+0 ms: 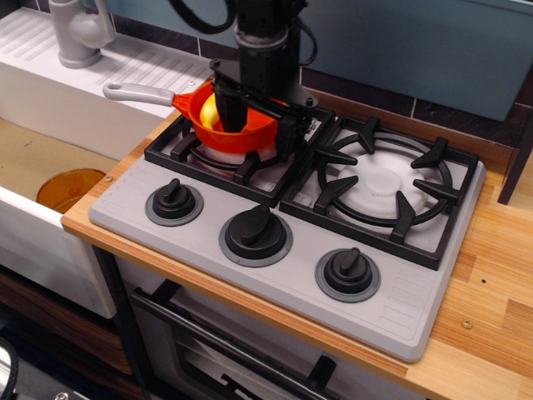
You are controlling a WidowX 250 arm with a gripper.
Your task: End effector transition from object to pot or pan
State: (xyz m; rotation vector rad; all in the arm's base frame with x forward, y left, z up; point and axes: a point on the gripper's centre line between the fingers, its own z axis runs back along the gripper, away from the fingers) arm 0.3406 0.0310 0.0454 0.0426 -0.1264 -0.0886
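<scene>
The orange saucepan [200, 117] with a light-grey handle [137, 92] sits on the back-left burner of the toy stove. A yellow banana [209, 112] lies inside it, mostly hidden behind the gripper. My black gripper [258, 133] hangs over the pan's right side with its prongs spread open. The left prong [229, 117] reaches down inside the pan. The right prong [289, 137] is outside the pan's right rim. The rim lies between the two prongs. I cannot tell whether either prong touches the pan.
The grey stove [400, 308] has two black grates and three black knobs [254, 229]. A white sink [50, 158] lies to the left with an amber round dish [68, 187] in it and a grey faucet [79, 29] behind. Wooden counter [491, 317] runs to the right.
</scene>
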